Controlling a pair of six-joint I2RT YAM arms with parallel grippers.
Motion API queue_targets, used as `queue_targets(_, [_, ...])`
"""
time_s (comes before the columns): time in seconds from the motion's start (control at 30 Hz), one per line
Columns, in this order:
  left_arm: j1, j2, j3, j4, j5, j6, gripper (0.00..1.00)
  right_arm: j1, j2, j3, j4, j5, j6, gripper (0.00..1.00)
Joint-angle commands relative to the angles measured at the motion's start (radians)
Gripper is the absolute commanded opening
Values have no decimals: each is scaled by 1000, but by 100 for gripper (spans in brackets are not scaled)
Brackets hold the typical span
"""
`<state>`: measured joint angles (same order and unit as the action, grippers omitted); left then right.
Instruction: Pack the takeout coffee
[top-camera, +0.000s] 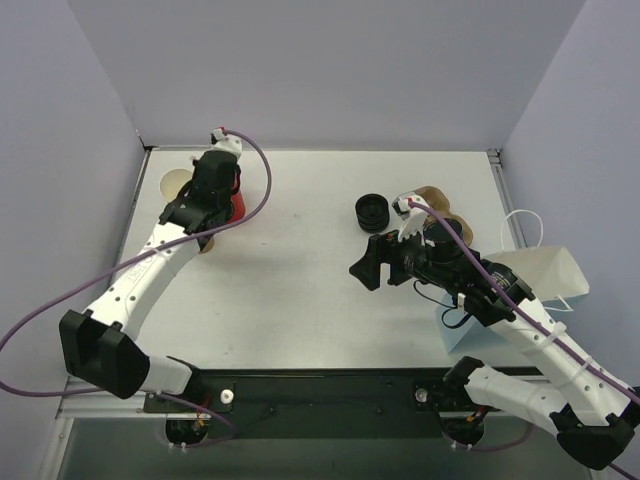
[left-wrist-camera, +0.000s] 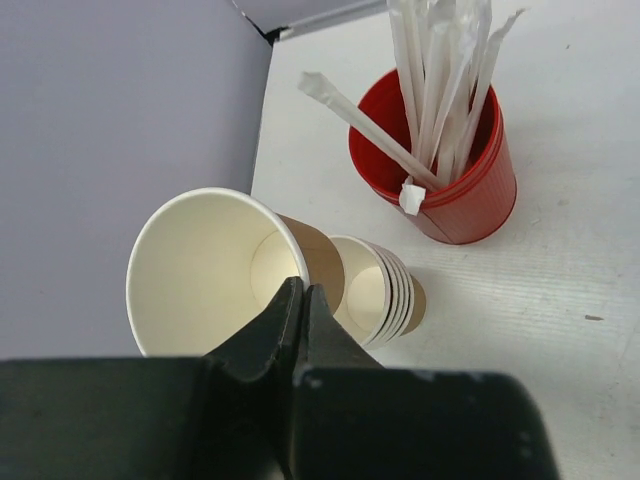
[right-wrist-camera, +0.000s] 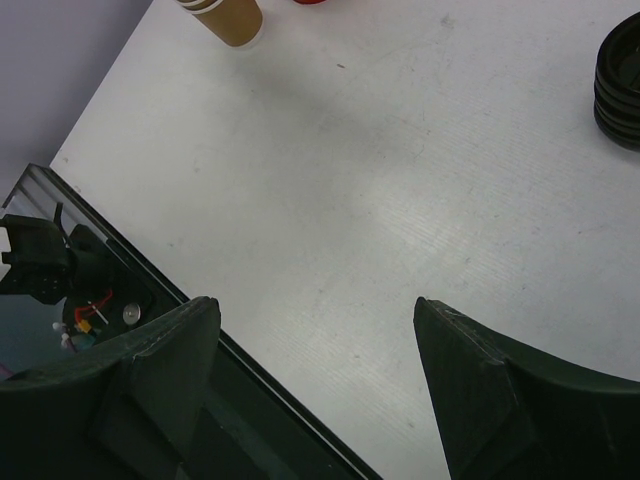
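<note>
one lidless cup (left-wrist-camera: 200, 270), rim half hidden in clamped left jaws; right jaws spread

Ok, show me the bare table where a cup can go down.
Free: the wide middle of the table, between the red straw holder and the stack of black lids. Crowded: far left around the cup stack; right side by the white bag.
</note>
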<state>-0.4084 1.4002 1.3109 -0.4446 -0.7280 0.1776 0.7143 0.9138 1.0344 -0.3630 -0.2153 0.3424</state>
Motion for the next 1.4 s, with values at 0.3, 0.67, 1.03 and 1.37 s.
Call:
queue_targets(0.3, [-128,-248,105,-164,358,-130,0,2,-23,15,4,20,44,80])
queue_targets(0.67, [-417,-201,-143,3,313,-325,0,2,-56,-8,-36,102,78,80])
queue_targets(1.03, [-606,64,-228,202,219,-380,0,2,-150,-28,-67,212,115,81])
queue_targets(1.37, [-629,227,-194,192,156,-374,0,4,-182,-33,-79,264,116,81])
